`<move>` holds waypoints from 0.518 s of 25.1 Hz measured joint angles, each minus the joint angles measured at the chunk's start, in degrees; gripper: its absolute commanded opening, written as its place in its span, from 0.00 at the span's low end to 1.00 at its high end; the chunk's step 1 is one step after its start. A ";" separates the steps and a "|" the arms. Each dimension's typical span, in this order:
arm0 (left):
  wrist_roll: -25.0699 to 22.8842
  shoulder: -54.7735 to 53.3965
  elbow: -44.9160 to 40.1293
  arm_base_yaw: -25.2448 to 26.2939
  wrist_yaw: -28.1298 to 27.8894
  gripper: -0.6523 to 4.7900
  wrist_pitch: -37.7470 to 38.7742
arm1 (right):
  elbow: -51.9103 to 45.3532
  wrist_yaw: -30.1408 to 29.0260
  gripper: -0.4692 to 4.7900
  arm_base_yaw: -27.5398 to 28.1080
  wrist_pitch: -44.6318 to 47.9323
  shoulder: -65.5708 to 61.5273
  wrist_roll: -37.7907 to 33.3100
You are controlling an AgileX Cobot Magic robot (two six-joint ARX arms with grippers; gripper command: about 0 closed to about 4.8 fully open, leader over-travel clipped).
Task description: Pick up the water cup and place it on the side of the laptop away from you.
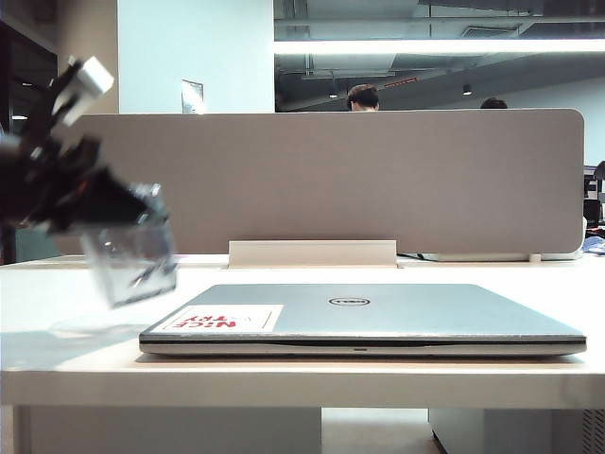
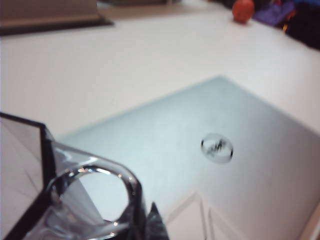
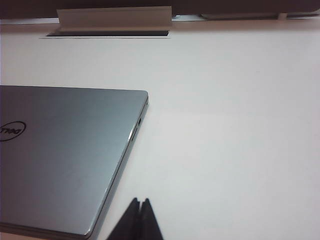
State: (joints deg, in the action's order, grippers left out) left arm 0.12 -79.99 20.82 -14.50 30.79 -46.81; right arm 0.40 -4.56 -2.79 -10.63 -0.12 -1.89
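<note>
The left claw (image 1: 99, 213), clamped on the tilted water cup (image 1: 132, 251), should level it, carry it over the laptop (image 1: 378, 317) to the far surface (image 3: 235, 75); right claw (image 3: 140, 220) together, idle.

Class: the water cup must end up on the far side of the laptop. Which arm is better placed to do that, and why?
Left. The left gripper is shut on the water cup, lifted off the table beside the laptop. The right gripper is shut and empty near the laptop's other edge.
</note>
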 measured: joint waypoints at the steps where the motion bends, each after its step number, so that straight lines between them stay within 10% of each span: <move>1: 0.90 0.31 3.74 -2.36 -1.62 0.11 1.55 | 0.00 0.00 0.07 0.00 0.00 0.00 0.00; 8: -2.05 -0.07 18.62 -11.26 -13.60 0.11 22.25 | 0.00 0.00 0.07 0.00 0.00 0.02 0.00; 13: -2.64 -4.35 28.96 -15.41 -18.88 0.11 23.54 | 0.00 0.00 0.07 0.00 0.00 0.00 -0.02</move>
State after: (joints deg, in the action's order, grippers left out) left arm -2.52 -84.34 49.78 -29.91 11.90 -23.27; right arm 0.40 -4.56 -2.79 -10.63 -0.12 -1.91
